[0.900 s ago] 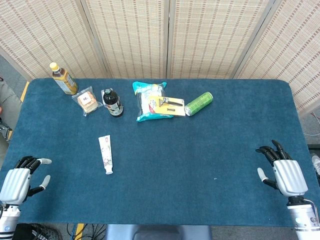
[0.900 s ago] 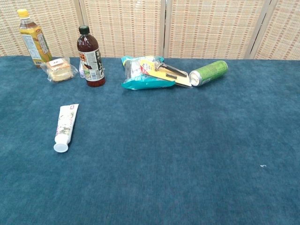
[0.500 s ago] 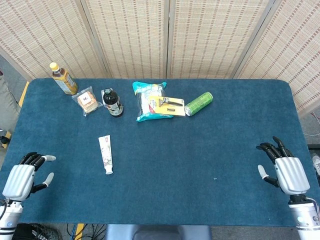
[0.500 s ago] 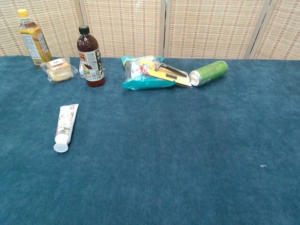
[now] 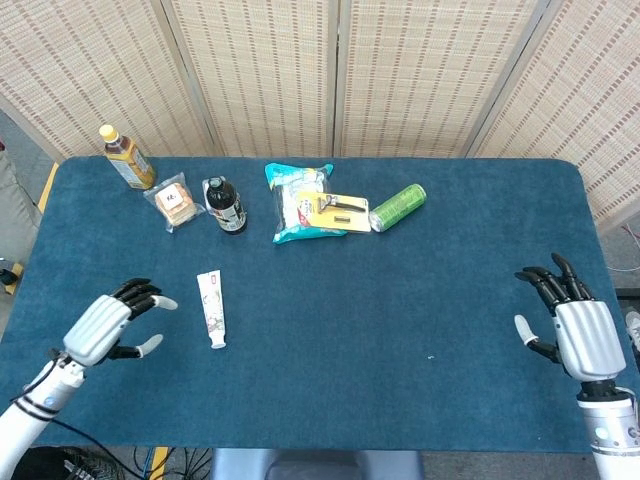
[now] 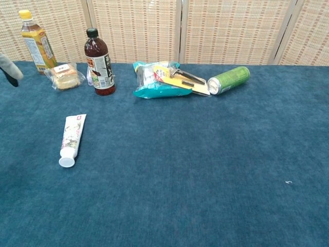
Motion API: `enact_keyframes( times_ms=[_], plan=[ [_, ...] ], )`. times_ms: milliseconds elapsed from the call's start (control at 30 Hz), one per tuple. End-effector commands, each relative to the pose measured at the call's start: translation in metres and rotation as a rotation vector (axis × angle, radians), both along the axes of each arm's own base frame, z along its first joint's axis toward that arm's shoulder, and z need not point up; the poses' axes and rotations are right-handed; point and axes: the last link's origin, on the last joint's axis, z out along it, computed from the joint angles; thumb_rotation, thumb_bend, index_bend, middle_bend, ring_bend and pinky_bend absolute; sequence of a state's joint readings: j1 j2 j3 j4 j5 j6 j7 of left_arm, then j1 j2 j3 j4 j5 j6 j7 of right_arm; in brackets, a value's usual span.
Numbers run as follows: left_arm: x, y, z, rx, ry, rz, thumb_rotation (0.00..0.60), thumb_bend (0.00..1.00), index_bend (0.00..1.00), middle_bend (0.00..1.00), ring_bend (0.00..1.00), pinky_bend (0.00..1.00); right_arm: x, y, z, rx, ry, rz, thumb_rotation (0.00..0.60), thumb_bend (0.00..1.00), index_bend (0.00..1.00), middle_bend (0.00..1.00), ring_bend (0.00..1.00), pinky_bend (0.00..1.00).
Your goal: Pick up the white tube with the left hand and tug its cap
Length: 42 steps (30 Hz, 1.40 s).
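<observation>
The white tube (image 5: 212, 308) lies flat on the blue table, its round white cap (image 5: 218, 343) toward the front edge; in the chest view the white tube (image 6: 71, 138) has its cap (image 6: 66, 162) nearest the camera. My left hand (image 5: 108, 324) hovers open just left of the tube, fingers spread toward it, a short gap between them. Only a fingertip (image 6: 9, 67) of it shows at the chest view's left edge. My right hand (image 5: 574, 328) stays open near the table's right front corner, holding nothing.
Along the back stand a yellow-capped tea bottle (image 5: 126, 157), a wrapped snack (image 5: 176, 203) and a dark bottle (image 5: 225, 205). A teal packet with a razor pack (image 5: 312, 207) and a green can (image 5: 397, 207) lie at mid-back. The blue table (image 5: 400, 320) has bare cloth at centre.
My left hand has moved from the front-left corner rightward and forward, to just beside the tube. The right hand has barely shifted. The tube has not moved.
</observation>
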State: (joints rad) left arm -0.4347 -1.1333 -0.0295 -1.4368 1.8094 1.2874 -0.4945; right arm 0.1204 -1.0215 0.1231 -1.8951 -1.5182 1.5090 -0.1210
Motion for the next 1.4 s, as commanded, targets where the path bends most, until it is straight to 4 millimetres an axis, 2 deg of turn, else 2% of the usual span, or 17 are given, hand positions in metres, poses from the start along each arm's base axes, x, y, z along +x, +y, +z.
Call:
enact_keyframes(
  times_ms=[33, 200, 300, 467, 633, 700, 1067, 1400],
  plan=[
    [0.012, 0.018, -0.016, -0.108, 0.059, -0.072, 0.6, 0.26, 0.3, 0.32, 0.17, 0.07, 0.003, 0.001, 0.0, -0.002, 0.004, -0.003, 0.6, 0.27, 0.27, 0.26, 0.16, 0.27],
    [0.028, 0.029, -0.036, -0.178, 0.147, -0.156, 0.594, 0.25, 0.31, 0.3, 0.13, 0.05, 0.005, 0.004, -0.001, 0.0, 0.007, -0.01, 0.6, 0.27, 0.27, 0.26, 0.16, 0.27],
    [0.036, 0.036, -0.05, -0.212, 0.198, -0.183, 0.55, 0.25, 0.3, 0.28, 0.1, 0.03, 0.004, 0.005, -0.001, 0.0, 0.011, -0.018, 0.6, 0.27, 0.27, 0.26, 0.15, 0.27],
    [0.044, 0.048, -0.072, -0.237, 0.283, -0.215, 0.436, 0.25, 0.26, 0.22, 0.02, 0.0, 0.002, 0.008, 0.0, 0.0, 0.015, -0.032, 0.6, 0.27, 0.27, 0.26, 0.15, 0.27],
    [0.045, 0.059, -0.089, -0.23, 0.379, -0.229, 0.4, 0.25, 0.25, 0.19, 0.0, 0.0, -0.002, 0.012, 0.001, -0.005, 0.017, -0.049, 0.6, 0.27, 0.27, 0.26, 0.15, 0.27],
    [0.044, 0.062, -0.095, -0.234, 0.401, -0.222, 0.406, 0.25, 0.25, 0.19, 0.0, 0.0, -0.004, 0.014, 0.002, -0.008, 0.017, -0.059, 0.6, 0.27, 0.27, 0.26, 0.15, 0.27],
    [0.032, 0.073, -0.106, -0.214, 0.512, -0.195, 0.351, 0.25, 0.28, 0.2, 0.0, 0.0, -0.009, 0.021, 0.004, -0.017, 0.014, -0.081, 0.6, 0.27, 0.27, 0.26, 0.14, 0.27],
    [0.015, 0.074, -0.103, -0.234, 0.566, -0.138, 0.353, 0.25, 0.3, 0.23, 0.0, 0.0, -0.01, 0.022, 0.003, -0.017, 0.011, -0.083, 0.6, 0.27, 0.26, 0.26, 0.13, 0.27]
  ],
)
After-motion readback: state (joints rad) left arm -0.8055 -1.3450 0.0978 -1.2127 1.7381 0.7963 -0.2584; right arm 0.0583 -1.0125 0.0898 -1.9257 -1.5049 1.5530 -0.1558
